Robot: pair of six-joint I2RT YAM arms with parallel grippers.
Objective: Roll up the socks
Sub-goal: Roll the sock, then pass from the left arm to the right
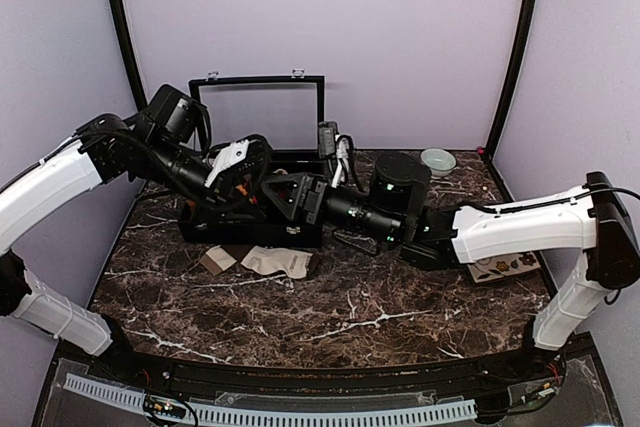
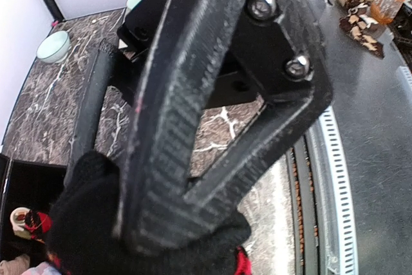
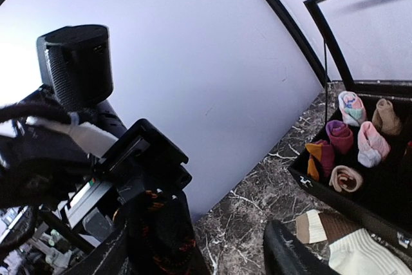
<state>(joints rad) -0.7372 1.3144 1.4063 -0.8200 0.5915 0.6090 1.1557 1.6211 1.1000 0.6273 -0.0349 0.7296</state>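
The black sock with red-orange diamonds hangs bunched from my left gripper, which is shut on it above the table in front of the box. In the left wrist view the same black sock fills the bottom, right at the jaws. My right gripper stands open, its fingers spread to either side of the hanging sock. From above, both grippers meet near the box front, the left gripper beside the right gripper. The cream sock with a brown end lies flat on the marble.
A black box with its lid raised stands at the back. It holds several rolled sock bundles. A pale bowl sits at the back right, and a patterned sheet lies under the right arm.
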